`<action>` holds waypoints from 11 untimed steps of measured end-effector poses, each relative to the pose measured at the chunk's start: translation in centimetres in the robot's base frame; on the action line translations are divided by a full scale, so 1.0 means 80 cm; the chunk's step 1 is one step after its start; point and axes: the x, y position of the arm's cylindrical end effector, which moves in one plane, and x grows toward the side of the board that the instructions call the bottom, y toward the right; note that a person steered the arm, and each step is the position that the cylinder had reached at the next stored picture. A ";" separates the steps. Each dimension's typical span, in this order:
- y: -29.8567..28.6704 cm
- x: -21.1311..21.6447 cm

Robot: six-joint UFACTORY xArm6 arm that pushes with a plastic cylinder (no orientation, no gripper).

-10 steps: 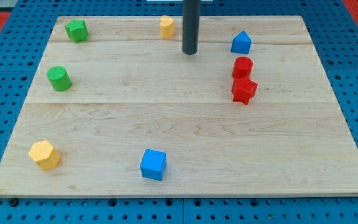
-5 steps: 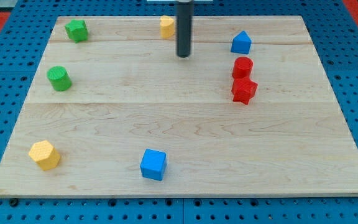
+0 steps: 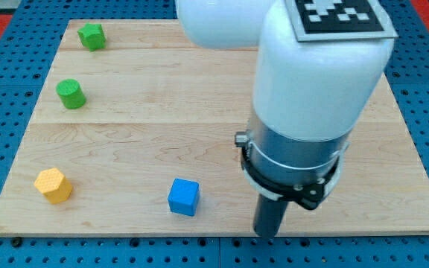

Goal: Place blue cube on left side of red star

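Note:
The blue cube (image 3: 184, 197) sits near the board's bottom edge, left of centre. My tip (image 3: 267, 233) is at the bottom edge of the board, to the right of the blue cube and apart from it. The white arm body fills the view's upper right and hides the red star.
A yellow block (image 3: 53, 184) lies at the bottom left. A green cylinder (image 3: 71, 94) lies at the left and a green star (image 3: 91, 35) at the top left. The wooden board (image 3: 125, 134) rests on a blue pegboard. The arm hides the blocks at the right.
The arm has swung from the top centre of the board down to the bottom right. Its body now covers the red blocks, the blue block at the right and the yellow block at the top.

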 end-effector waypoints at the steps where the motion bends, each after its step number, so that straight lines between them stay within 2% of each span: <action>1: -0.122 0.000; 2: -0.163 -0.025; 3: -0.075 -0.082; 4: -0.025 -0.119; 5: -0.013 -0.164; 6: 0.037 -0.197; 7: -0.083 -0.225; 8: -0.070 -0.315; 9: 0.028 -0.400; 10: 0.012 -0.523; 11: -0.038 -0.532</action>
